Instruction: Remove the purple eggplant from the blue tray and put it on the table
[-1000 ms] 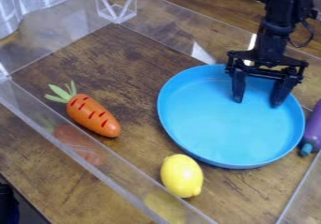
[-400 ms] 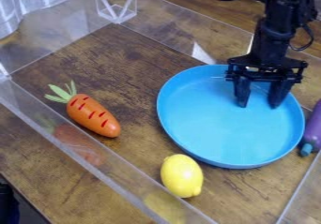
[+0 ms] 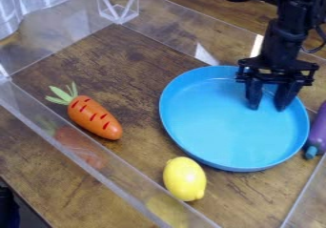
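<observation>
Hand (image 3: pixel 277 102) fingers parted over blue tray (image 3: pixel 216 127), purple eggplant (image 3: pixel 317 129) seemingly outside, edge-cropped

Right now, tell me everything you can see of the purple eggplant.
Only part of the purple eggplant shows, cut off by the picture's right edge. It is a glossy dark purple, plastic-looking, elongated body with a blue-green stem cap at its lower end. It lies outside the blue tray, close against the tray's right rim, seemingly on the table; whether it touches the rim is unclear. The gripper stands over the tray, apart from it, and holds nothing.
</observation>
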`<state>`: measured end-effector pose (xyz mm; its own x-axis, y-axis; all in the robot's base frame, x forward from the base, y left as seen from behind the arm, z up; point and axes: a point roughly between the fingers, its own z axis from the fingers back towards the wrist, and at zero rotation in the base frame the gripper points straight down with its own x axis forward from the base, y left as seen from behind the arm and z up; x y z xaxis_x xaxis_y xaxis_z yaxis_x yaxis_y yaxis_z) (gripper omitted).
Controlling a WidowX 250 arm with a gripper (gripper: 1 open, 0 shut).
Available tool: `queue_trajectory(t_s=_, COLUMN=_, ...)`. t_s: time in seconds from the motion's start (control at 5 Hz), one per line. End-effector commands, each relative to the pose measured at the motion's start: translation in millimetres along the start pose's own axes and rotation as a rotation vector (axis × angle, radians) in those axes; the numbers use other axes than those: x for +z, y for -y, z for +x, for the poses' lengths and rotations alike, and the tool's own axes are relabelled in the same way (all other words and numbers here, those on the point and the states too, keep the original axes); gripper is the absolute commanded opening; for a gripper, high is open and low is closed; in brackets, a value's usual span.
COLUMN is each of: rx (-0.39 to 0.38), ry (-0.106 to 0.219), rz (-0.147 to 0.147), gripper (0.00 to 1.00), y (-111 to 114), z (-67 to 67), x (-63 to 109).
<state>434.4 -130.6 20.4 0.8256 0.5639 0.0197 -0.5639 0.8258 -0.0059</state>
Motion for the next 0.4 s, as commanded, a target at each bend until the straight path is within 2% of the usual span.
queue_trajectory(t_s=0.0, rx=-0.029, ry=-0.009, rz=0.021, gripper=0.0, y=7.9, z=-3.2, x=-9.5)
queue_trajectory(t_s=0.2, rx=-0.052, ry=-0.002, rz=0.034, gripper=0.0, y=7.7, z=-0.9, x=-4.5)
